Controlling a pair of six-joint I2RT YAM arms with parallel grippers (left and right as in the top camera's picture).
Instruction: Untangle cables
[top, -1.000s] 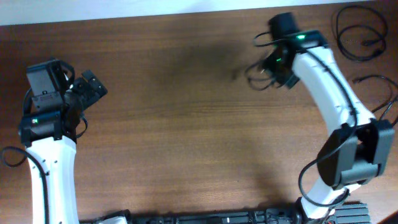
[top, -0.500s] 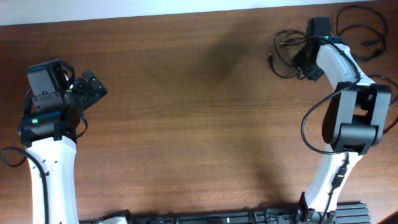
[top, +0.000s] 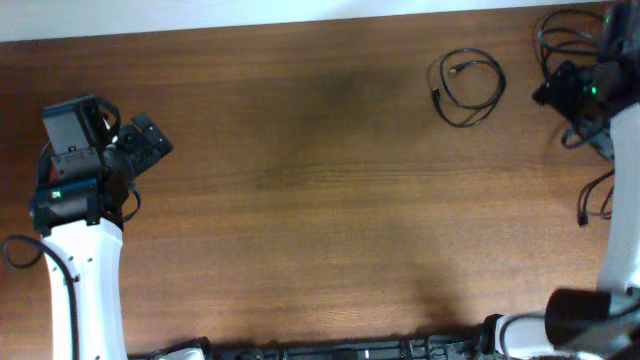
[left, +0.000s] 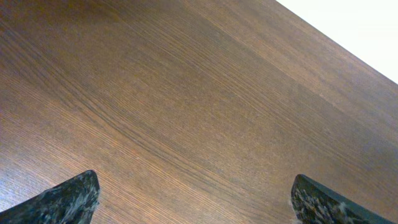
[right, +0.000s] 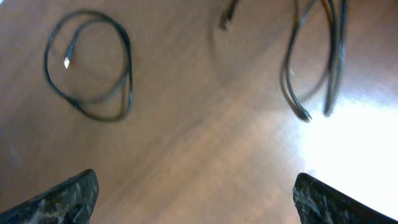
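Observation:
One thin black cable (top: 499, 88) lies as a free loop on the table at the back right; in the right wrist view this cable (right: 128, 74) sits upper left with a pale tip. More black cables (top: 543, 35) lie in the back right corner, partly under my right arm, and show blurred in the right wrist view (right: 289, 74). Another cable end (top: 583, 210) lies by the right edge. My right gripper (top: 556, 92) (right: 196, 183) is open and empty, right of the loop. My left gripper (top: 150, 145) (left: 194, 186) is open over bare wood at the far left.
The brown wooden table (top: 300, 200) ends at a pale wall strip along the back. A thicker black arm wire (top: 20, 250) loops by the left arm's base. A dark rail (top: 350, 350) runs along the front edge.
My right gripper has opened and swung right toward the back right corner, leaving a cable loop lying on the table. The left arm has not moved.

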